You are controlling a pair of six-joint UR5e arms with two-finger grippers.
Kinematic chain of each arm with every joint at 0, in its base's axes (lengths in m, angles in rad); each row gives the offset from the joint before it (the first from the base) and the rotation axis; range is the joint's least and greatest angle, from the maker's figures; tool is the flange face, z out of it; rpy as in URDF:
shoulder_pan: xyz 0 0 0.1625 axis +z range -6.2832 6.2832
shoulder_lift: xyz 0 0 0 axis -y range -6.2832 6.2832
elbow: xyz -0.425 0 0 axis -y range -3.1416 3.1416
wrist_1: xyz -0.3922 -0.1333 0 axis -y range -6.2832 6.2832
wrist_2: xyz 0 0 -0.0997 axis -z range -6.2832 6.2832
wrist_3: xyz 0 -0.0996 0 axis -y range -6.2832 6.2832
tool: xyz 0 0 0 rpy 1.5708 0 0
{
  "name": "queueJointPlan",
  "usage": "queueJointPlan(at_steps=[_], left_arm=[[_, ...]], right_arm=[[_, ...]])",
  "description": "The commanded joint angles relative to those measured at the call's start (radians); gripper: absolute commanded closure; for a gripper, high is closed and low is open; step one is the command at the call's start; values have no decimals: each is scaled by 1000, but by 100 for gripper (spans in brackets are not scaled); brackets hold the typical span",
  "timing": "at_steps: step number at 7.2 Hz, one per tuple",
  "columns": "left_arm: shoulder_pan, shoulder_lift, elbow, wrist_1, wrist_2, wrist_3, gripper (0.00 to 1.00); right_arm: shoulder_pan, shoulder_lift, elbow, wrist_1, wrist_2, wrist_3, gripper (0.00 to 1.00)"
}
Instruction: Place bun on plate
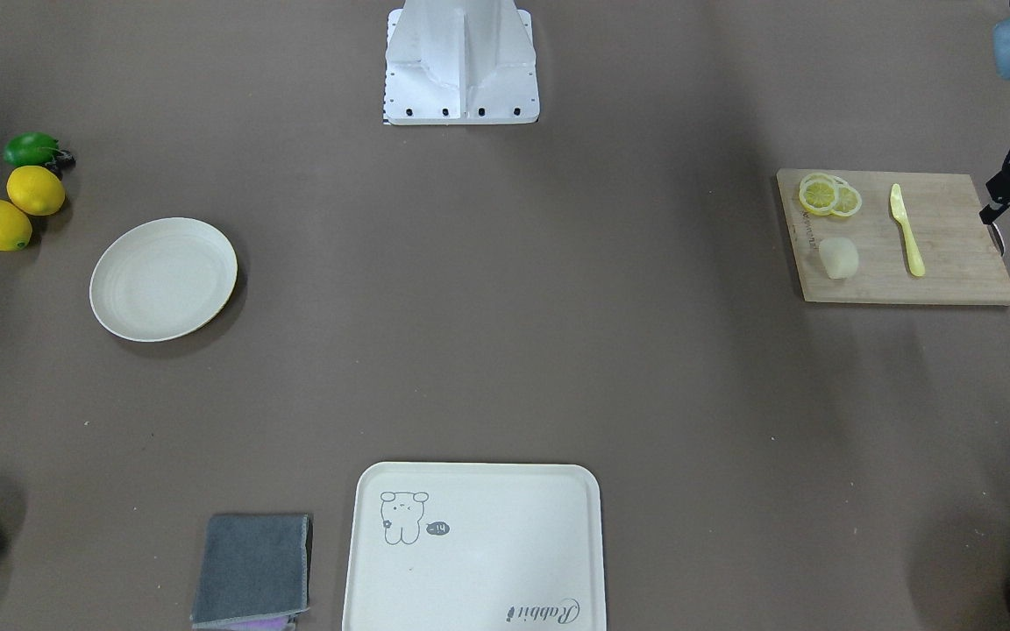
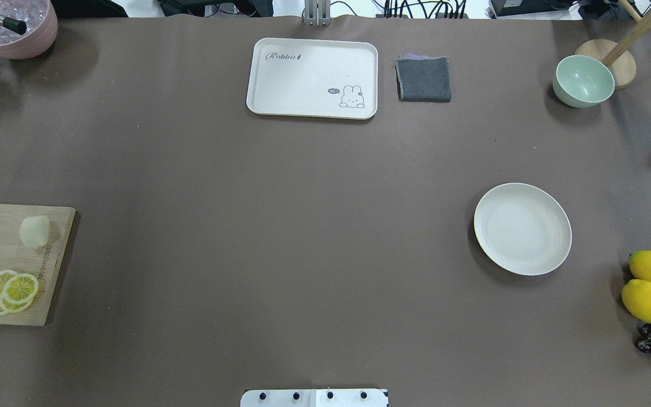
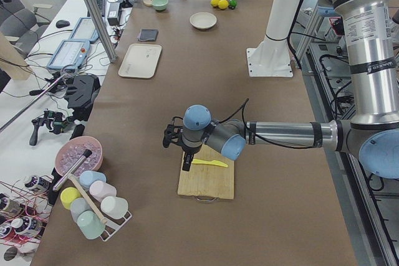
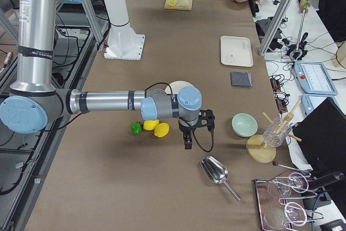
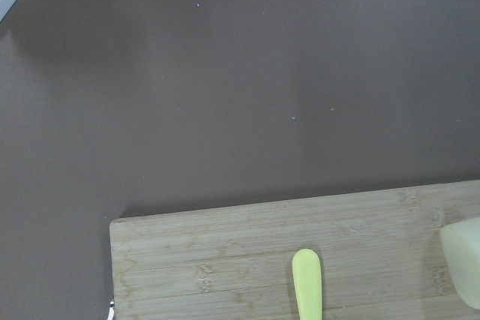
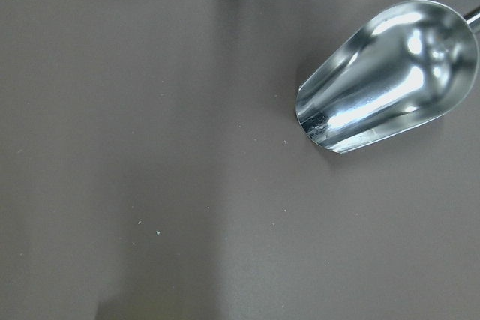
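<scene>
The bun (image 1: 838, 258), a small pale lump, lies on a wooden cutting board (image 1: 952, 263) at the robot's left end of the table; it also shows as the bun (image 2: 35, 231) from overhead and as the bun (image 5: 465, 260) at the left wrist view's edge. The round cream plate (image 1: 163, 279) sits bare on the robot's right side, plate (image 2: 522, 229). My left gripper (image 3: 186, 165) hangs over the board's outer edge, a short way from the bun; it is open. My right gripper (image 4: 187, 143) hovers over bare table beyond the plate; it is open.
Lemon slices (image 1: 829, 194) and a yellow knife (image 1: 906, 230) share the board. Two lemons (image 1: 18, 206) and a lime (image 1: 30, 149) lie near the plate. A rabbit tray (image 1: 470, 543), grey cloth (image 1: 252, 568), green bowl (image 2: 582, 80) and metal scoop (image 6: 390, 73) line the far side.
</scene>
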Motion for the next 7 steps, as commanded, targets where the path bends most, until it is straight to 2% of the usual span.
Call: queueJointPlan(at_steps=[1,5,7], left_arm=[[6,-16,13,-1,2,-1,2],[6,-20,12,-4,3,5,2],[6,-20,12,-45,0,-3,2]], right_arm=[[-2,1,-10,1,0,0,0],[-8,2,-25,3,0,0,0],[-8,2,-24,3,-1,0,0]])
